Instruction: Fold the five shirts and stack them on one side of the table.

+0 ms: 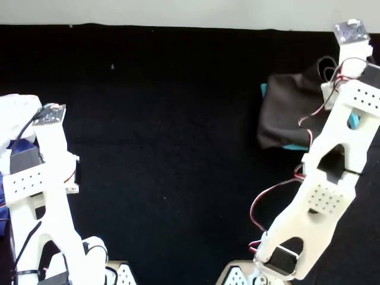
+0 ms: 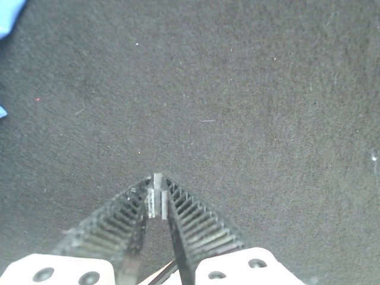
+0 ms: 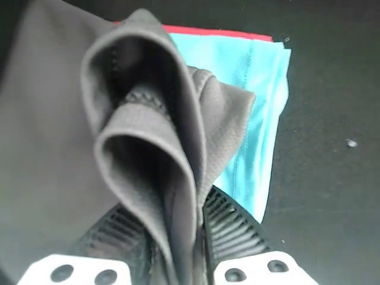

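Looked like robotics lab bench; table (image 1: 178, 148) draped in black cloth; white plastic arms (image 1: 323, 196) with exposed red wiring (image 1: 261, 205), bare circuit board (image 1: 52, 114); plain pale wall (image 1: 178, 12) behind.

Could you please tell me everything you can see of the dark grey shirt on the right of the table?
The dark grey shirt is soft, fine-knit fabric. It lies folded at the right side of the black table, on a turquoise shirt whose edges stick out beyond it; a red edge shows beneath that. One part is bunched into looping folds, pinched in the right gripper, which is shut on it.
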`<state>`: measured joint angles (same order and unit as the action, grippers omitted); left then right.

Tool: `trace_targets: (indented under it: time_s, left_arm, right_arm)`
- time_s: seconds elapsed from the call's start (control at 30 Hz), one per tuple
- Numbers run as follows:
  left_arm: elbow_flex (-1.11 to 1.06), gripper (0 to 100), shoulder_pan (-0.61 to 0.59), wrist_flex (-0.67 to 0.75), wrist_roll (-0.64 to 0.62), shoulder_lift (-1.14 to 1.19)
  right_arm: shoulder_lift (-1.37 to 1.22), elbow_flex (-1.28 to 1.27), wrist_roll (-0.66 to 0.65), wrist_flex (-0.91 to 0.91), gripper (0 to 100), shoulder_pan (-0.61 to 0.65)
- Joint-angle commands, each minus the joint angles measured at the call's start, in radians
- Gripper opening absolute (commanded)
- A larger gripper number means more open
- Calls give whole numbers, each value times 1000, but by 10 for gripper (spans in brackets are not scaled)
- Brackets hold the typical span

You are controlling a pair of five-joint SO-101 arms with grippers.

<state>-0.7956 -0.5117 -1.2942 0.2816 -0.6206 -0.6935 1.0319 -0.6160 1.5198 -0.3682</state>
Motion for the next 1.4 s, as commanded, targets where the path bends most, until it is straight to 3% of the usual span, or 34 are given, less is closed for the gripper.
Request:
trace_targets:
  time_s: [0.0, 0.2, 0.37, 0.67, 1.0, 1.37]
  left_arm:
    - [4, 13, -2, 5, 6, -28]
    - [4, 13, -2, 6, 8, -28]
    - [4, 13, -2, 5, 8, -28]
    - [5, 13, -2, 5, 8, -28]
    - [15, 13, -5, 3, 8, -28]
    - [54, 13, -5, 6, 8, -28]
  right_arm:
    - [-16, 13, -14, -67, 9, -5]
    - [-27, 13, -14, -153, 25, -19]
    - [-30, 12, -12, -213, 149, -33]
    - [-25, 36, -9, -265, 159, -84]
    - [-28, 203, 299, -306, 253, -64]
    - [-62, 150, 315, -326, 253, -21]
